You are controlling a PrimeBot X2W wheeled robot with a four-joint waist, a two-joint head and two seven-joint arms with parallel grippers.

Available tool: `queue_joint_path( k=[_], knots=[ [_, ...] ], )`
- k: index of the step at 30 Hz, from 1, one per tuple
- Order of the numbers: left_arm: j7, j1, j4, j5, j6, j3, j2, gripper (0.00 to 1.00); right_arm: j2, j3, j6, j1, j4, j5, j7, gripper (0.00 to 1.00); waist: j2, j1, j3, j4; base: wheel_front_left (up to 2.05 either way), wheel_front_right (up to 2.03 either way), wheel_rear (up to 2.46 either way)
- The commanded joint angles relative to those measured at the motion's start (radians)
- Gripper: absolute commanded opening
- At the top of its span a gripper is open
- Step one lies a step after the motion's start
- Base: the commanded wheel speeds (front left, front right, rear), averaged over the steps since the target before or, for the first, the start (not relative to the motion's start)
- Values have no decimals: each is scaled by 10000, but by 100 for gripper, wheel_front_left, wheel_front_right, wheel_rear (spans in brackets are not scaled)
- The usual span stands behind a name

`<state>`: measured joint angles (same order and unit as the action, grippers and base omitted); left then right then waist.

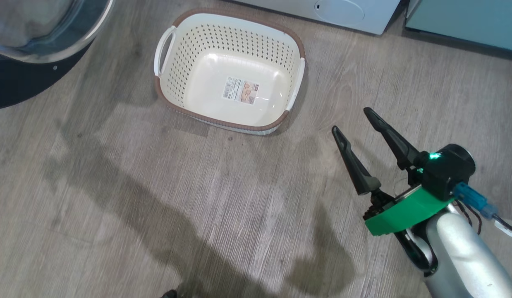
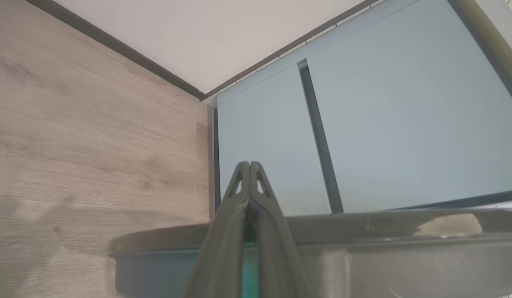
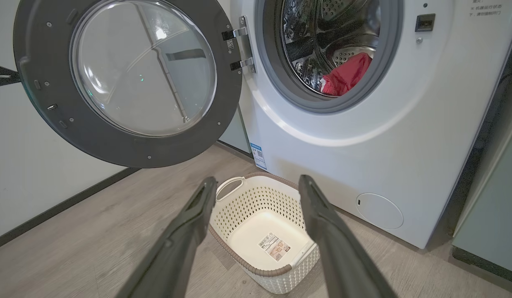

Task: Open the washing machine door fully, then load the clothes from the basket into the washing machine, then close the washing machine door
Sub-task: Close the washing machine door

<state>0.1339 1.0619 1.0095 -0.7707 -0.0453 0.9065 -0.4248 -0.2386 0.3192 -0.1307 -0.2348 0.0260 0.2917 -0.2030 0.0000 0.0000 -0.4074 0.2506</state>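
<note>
Black-rimmed door [image 3: 144,70] wide open; red clothes [image 3: 347,74] inside white washing machine [image 3: 363,145]; cream basket [image 3: 256,203] empty before it

Cream perforated basket [image 1: 181,54] sits upright on the grey wood-look floor [image 1: 198,198]. Brown rim, white side handles [image 1: 164,49], paper label [image 1: 240,91] on its bare btm. Top left is the washer door [image 1: 16,87], black rim w/ clear glass bulge, well apart from the basket. Along the top edge is the white washer [image 1: 384,16] base w/ its round flap [image 1: 338,10], near the basket's far side. Pale teal cabinet [image 1: 467,20] at top right. Lower right is the right claw [image 1: 350,119], fingers spread wide & holding nothing, tips aimed twd the basket's right side, not touching it. Green bracket [image 1: 405,211] & silver forearm [image 1: 462,256] sit behind it.
</note>
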Motion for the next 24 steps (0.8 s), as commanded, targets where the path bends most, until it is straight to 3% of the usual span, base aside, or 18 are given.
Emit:
queue_joint_path(
  k=[1,13,24],
  knots=[
    [324,-157,-325,-104,145,-48,-473,0,152,227,0,88,-243,28,-145,100,0,0,99,7,0,0,0],
    [2191,-336,-60,-932,1018,-47,229,0,349,418,0,232,196,122,-283,100,0,0,869,85,0,0,0],
    [3328,-665,251,-1419,1504,-121,616,0,621,506,0,329,578,163,-414,100,0,0,1479,87,0,0,0]
  ],
)
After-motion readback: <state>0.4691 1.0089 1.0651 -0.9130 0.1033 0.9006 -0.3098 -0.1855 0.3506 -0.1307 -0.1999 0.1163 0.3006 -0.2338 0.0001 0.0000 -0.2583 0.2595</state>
